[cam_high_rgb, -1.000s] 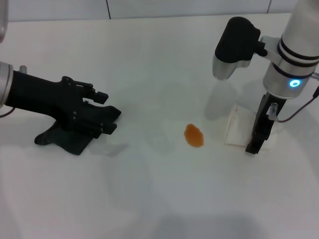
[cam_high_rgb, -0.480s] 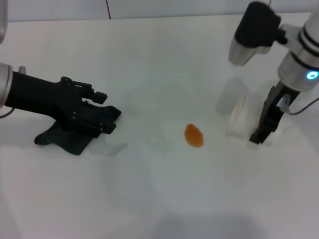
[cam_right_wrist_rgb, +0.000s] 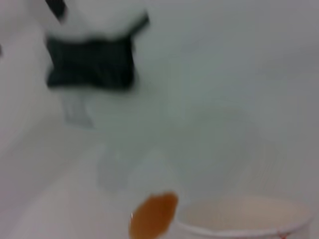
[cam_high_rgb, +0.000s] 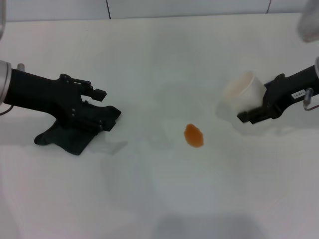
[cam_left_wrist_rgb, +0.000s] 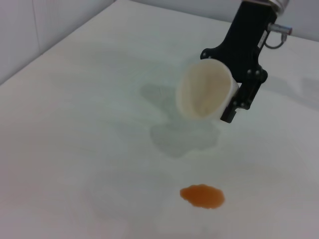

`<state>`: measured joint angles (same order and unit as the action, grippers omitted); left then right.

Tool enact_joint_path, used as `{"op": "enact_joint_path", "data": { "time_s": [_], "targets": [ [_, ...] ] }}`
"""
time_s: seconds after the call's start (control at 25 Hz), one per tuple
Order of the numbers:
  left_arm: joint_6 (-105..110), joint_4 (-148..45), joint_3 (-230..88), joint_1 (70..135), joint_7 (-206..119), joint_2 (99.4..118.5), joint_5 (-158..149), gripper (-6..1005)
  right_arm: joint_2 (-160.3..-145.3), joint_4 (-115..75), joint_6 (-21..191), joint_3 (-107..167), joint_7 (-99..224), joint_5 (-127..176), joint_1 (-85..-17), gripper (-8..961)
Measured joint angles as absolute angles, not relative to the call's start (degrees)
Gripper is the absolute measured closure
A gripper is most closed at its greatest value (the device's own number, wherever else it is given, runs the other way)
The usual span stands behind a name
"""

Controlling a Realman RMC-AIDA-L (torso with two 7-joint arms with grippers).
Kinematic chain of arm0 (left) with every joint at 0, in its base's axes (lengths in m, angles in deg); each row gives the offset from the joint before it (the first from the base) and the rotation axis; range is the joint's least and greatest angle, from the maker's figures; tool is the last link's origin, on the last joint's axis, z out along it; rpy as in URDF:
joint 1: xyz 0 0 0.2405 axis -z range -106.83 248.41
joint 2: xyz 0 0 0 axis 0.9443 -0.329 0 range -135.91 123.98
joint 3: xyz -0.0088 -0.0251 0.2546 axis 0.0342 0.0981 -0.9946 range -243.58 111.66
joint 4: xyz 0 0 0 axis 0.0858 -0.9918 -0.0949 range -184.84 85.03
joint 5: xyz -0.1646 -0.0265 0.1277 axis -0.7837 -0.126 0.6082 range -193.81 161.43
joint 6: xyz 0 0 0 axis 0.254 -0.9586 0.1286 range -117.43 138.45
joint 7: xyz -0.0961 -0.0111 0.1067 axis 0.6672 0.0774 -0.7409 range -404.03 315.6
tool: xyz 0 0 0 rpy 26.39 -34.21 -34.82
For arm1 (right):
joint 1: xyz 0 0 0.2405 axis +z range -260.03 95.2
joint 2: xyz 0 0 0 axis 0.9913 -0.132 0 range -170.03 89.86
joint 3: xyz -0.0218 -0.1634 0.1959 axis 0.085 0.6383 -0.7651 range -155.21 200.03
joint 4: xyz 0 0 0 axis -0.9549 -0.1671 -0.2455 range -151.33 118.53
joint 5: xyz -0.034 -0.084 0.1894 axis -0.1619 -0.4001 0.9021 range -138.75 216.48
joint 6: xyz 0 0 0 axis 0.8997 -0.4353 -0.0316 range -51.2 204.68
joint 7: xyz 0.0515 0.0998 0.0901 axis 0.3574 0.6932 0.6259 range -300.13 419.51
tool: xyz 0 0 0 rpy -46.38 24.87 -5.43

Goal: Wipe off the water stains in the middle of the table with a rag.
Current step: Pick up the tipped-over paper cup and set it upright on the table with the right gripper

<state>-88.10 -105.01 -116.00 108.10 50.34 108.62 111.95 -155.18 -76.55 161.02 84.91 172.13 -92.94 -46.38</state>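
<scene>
Our left hand (cam_high_rgb: 97, 117) hovers open above the rag (cam_high_rgb: 67, 137) on the counter (cam_high_rgb: 149, 199); our right hand (cam_high_rgb: 254, 107) grips a tilted cup (cam_high_rgb: 244, 92) beside the stain (cam_high_rgb: 194, 135).

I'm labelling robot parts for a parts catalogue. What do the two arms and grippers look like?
The left gripper is matte black and blocky, with exposed linkages, on a black forearm ending in a silver cuff. The right gripper is also black and angular, carrying a small white label and a thin grey cable loop near its wrist.
</scene>
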Motion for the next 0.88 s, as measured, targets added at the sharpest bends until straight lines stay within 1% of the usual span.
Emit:
{"op": "enact_joint_path", "data": {
  "time_s": [0.12, 0.2, 0.28, 0.68, 0.88],
  "targets": [
    [-88.1, -105.0, -116.0, 108.2, 50.4, 108.57, 111.9, 177, -155.25, -73.4, 156.3, 84.4, 161.4, -79.7, -52.3, 358],
    [-88.1, -105.0, -116.0, 108.2, 50.4, 108.52, 111.9, 178, -155.24, -71.6, 155.1, 84.4, 158.2, -75.9, -53.3, 362],
    [-88.1, -105.0, -116.0, 108.2, 50.4, 108.41, 111.9, 178, -155.14, -65.1, 153.5, 84.0, 149.7, -67.4, -55.0, 366],
    [-88.4, -105.0, -116.0, 108.0, 50.4, 107.91, 111.9, 180, -155.36, -39.1, 152.4, 82.6, 117.8, -42.4, -55.8, 385],
    [-88.4, -105.0, -115.9, 108.0, 50.4, 107.75, 112.0, 181, -155.44, -30.1, 151.8, 82.6, 105.4, -32.9, -56.0, 391]
  ]
}}
